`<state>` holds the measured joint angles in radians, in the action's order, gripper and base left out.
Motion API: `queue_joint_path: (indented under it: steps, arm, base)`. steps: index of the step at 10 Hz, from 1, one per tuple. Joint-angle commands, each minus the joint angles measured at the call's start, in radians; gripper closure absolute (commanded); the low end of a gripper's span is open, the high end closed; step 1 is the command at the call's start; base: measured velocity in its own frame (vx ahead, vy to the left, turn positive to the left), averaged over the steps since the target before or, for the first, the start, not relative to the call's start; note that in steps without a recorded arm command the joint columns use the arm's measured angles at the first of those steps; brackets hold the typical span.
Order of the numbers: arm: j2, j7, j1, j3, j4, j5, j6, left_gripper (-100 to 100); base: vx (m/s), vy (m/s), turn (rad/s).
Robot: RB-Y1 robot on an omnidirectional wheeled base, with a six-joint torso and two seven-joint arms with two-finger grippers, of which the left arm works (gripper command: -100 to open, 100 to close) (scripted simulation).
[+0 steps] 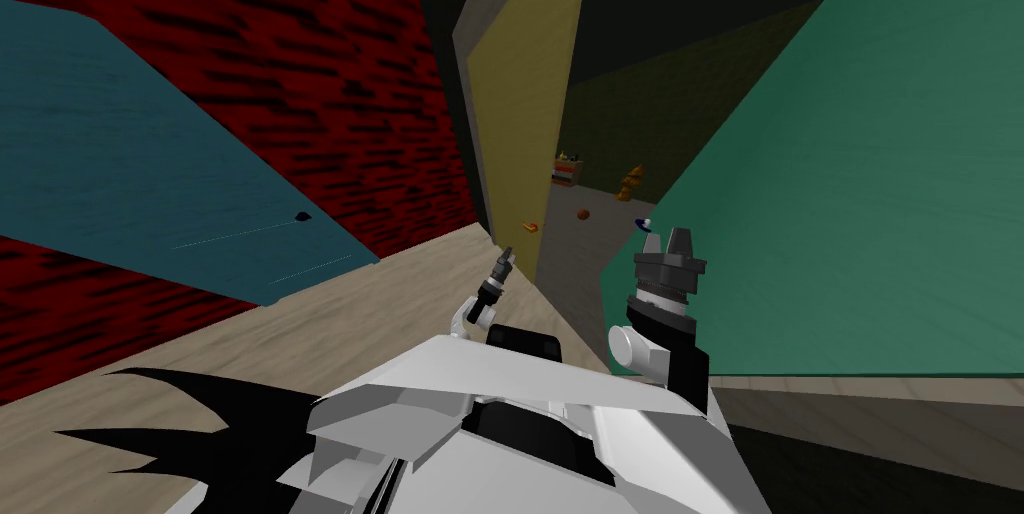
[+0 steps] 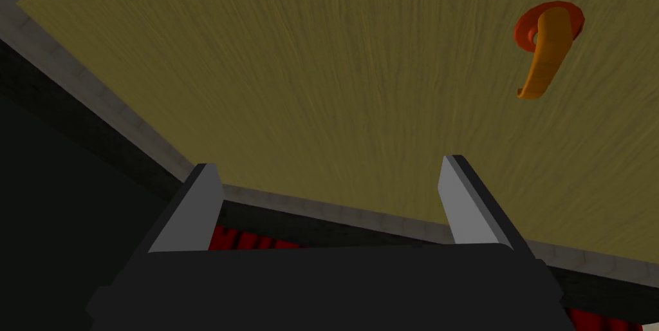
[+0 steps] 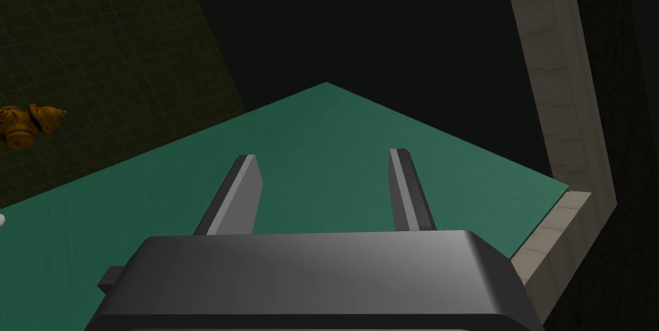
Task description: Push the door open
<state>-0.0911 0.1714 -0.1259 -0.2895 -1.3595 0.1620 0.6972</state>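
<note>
The left gripper (image 2: 331,176) is pointing at the yellow door (image 2: 322,89), which is standing ajar ahead, its 2 fingers spread, clear of the orange handle (image 2: 544,50). The right gripper (image 3: 325,160) is pointing along the green door (image 3: 386,134), fingers also spread.

The head camera is looking steeply down and forward, rolled, from behind both grippers. The left wrist camera is facing the yellow door (image 2: 322,76) at close range, just beyond the left gripper (image 2: 329,169). The right wrist camera is looking along the green door (image 3: 96,230) past the right gripper (image 3: 324,153). The head view is sharing both doors with them.
</note>
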Motion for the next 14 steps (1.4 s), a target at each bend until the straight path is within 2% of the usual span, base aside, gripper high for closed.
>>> queue_joint_path:
  steps: [1, 10, 11, 13, 14]
  arm:
    - [-0.005, 0.005, 0.007, -0.012, 0.028, 0.004, 0.006, -100]
    - [0.006, 0.023, 0.087, -0.066, 0.227, 0.026, 0.036, -100]
    - [0.006, 0.023, 0.087, -0.066, 0.227, 0.026, 0.036, -100]
    - [0.010, 0.027, 0.103, -0.078, 0.270, 0.031, 0.043, -100]
    - [0.010, 0.027, 0.103, -0.078, 0.270, 0.031, 0.043, -100]
  base:
    - [0.086, 0.065, -0.027]
    - [0.092, 0.066, -0.023]
    - [0.063, 0.049, -0.006]
    - [0.057, 0.039, -0.017]
    - [0.052, 0.037, -0.010]
